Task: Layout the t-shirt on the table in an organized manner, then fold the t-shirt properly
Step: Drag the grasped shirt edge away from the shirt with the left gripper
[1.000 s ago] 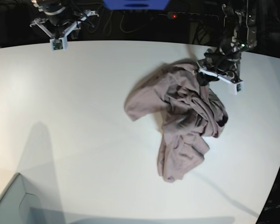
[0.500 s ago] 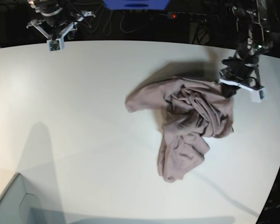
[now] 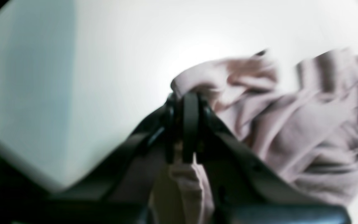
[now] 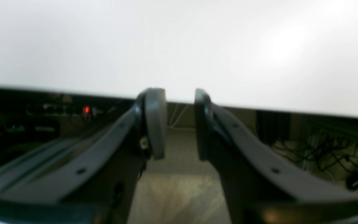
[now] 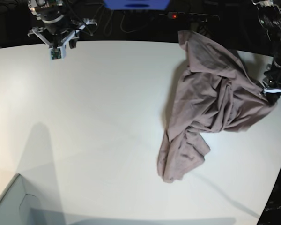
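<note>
My left fingers (image 3: 183,130) pinch the shirt (image 5: 210,108), lifting it off the table (image 5: 93,117); right fingers (image 4: 174,124) wait parted, empty. Best to shake gently, drape flat.

Grey box corner (image 5: 11,202) at bottom-left of base view, pale grey-blue, open top edge visible, partly cut by frame. Blue object (image 5: 136,3) at top edge, centre, behind far side, cut off by frame. Black power strip (image 5: 192,17) just right of it, small red light (image 5: 174,16) lit; same red light (image 4: 86,109) seen in right wrist view among dark clutter. Tangled dark cables (image 4: 322,146) below, right side. Beige floor (image 4: 179,193) further down, blurred.
</note>
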